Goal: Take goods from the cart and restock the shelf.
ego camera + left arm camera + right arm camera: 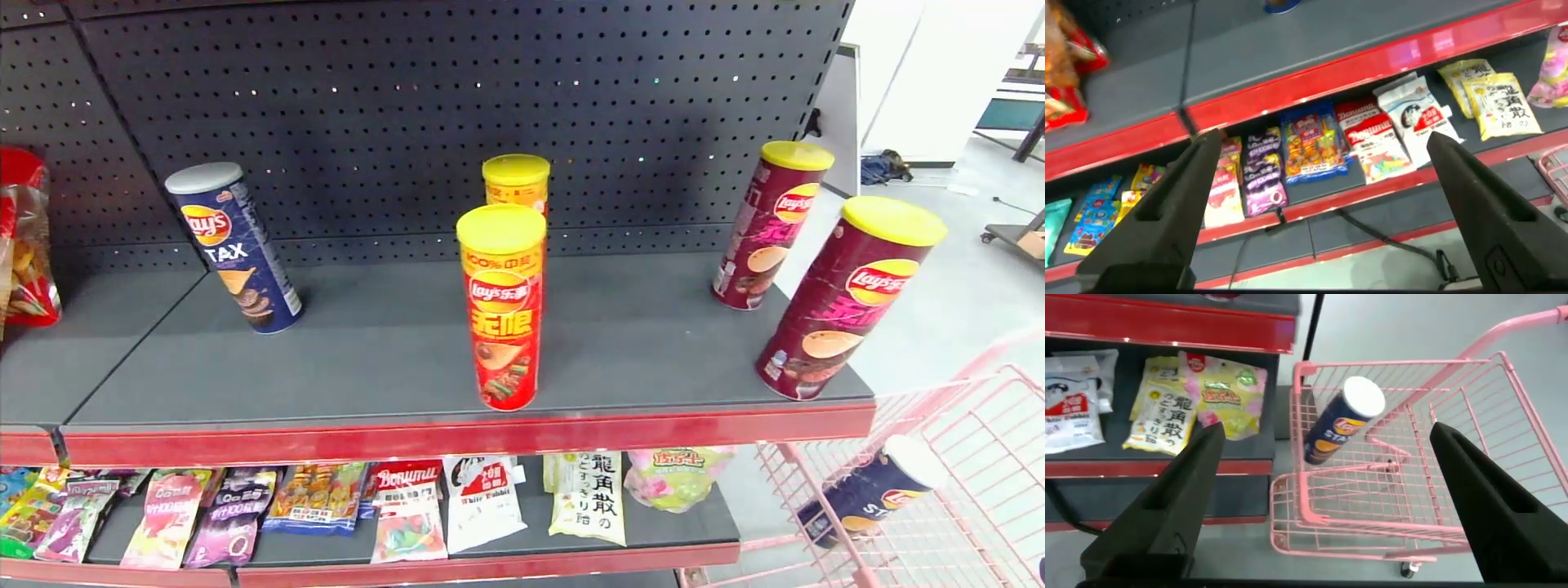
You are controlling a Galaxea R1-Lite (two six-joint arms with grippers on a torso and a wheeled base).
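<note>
At the far left of the grey upper shelf (392,343) with its red front edge sits a red crinkly snack bag (24,237). Next along stands a dark blue chip can with a grey lid (235,245), then a red chip can with a yellow lid (502,306) near the front edge, with a second yellow-lidded can (516,181) right behind it. Two maroon chip cans with yellow lids (771,224) (849,298) stand at the right end.

On the lower shelf, flat colourful snack packets (326,498) lie in a row. The left tool (1323,204) hangs in front of them, its fingers spread wide and holding nothing.

Right of the shelf stands the pink wire cart (1401,363), with one dark blue white-lidded can (1343,416) lying tilted inside it. The right tool (1327,498) hovers above the cart, also spread wide and empty.
</note>
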